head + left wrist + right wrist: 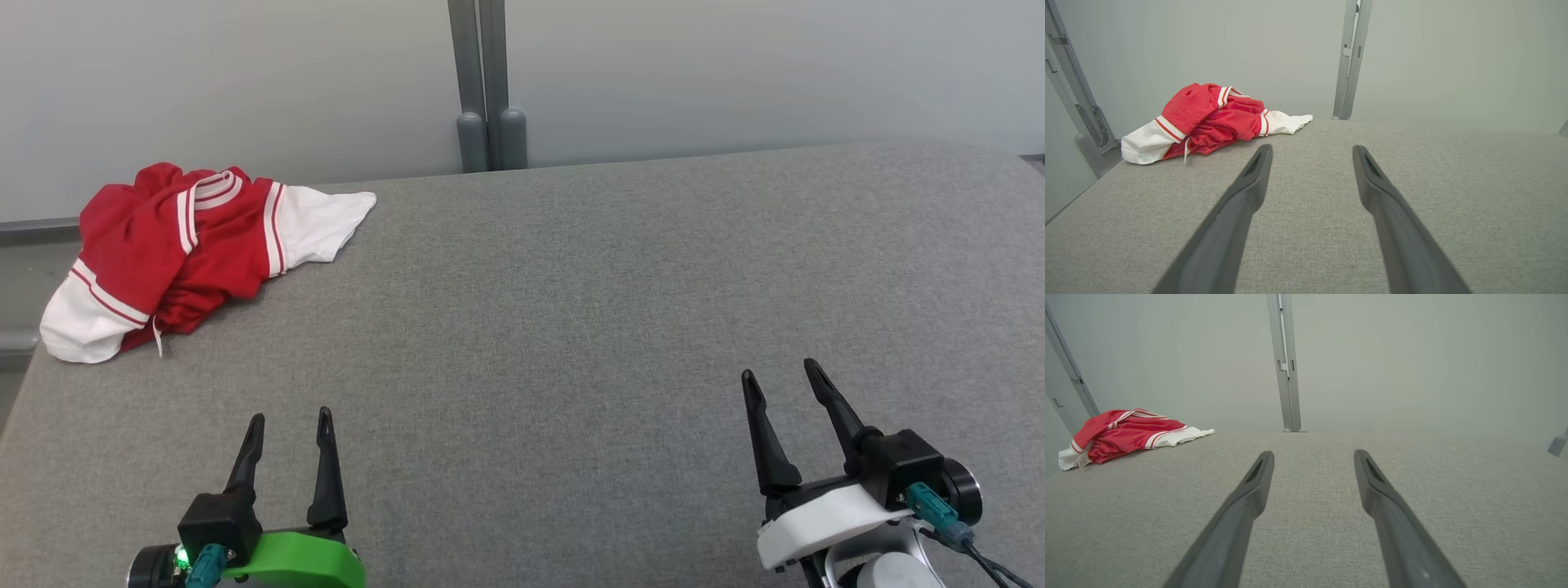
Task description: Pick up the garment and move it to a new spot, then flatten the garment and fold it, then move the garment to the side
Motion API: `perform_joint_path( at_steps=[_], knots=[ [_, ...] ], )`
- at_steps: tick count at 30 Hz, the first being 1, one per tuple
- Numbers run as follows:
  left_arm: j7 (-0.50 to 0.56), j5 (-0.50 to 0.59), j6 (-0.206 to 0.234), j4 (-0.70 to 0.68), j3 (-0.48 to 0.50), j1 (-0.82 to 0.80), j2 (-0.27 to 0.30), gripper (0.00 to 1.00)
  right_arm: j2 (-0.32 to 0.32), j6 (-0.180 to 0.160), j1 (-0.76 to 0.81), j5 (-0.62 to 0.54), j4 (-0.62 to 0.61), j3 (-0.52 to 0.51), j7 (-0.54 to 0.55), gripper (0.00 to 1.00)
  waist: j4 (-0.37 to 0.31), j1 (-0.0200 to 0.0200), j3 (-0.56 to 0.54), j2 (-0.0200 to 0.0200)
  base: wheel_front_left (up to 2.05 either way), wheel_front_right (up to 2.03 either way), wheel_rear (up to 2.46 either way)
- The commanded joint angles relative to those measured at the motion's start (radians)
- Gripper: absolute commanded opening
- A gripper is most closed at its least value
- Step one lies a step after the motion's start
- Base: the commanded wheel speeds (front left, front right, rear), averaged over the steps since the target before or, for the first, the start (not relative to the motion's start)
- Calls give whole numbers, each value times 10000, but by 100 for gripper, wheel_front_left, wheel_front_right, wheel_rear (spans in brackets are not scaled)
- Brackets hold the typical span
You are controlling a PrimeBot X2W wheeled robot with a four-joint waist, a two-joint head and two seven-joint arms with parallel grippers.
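Observation:
The garment point(184, 249) is a red piece of clothing with white panels and red-and-white stripes, lying crumpled at the far left corner of the grey fabric surface point(571, 327). It also shows in the left wrist view as a garment point(1208, 120) ahead and to the left, and in the right wrist view as a garment point(1126, 433) far off to the left. My left gripper point(291, 416) sits low near the front edge, open and empty, well short of the garment. My right gripper point(780, 371) stands open and empty at the front right.
A pale wall with a grey vertical post point(487, 90) runs behind the surface. The surface's left edge point(20, 384) drops off just beside the garment. A grey frame rail point(1084, 110) stands at the left in the left wrist view.

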Motion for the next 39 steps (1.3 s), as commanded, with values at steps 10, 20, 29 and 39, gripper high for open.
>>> perform_joint_path(
  at_steps=[10,20,29,39],
  knots=[
    [-171,575,88,93,-62,102,79,100,-47,4,175,-658,-123,57,-181,100,-18,0,-13,0,0,0,0],
    [-171,579,97,118,-55,59,77,100,-46,4,147,-628,-113,12,-181,100,-9,0,-12,0,0,0,0],
    [-171,582,80,163,-68,-5,77,100,-47,4,208,-627,-164,-75,-181,100,82,0,-22,0,0,0,0],
    [-170,669,73,77,-111,-192,74,100,-41,4,342,-593,-398,-269,-179,100,1511,0,110,0,0,0,0]
  ],
)
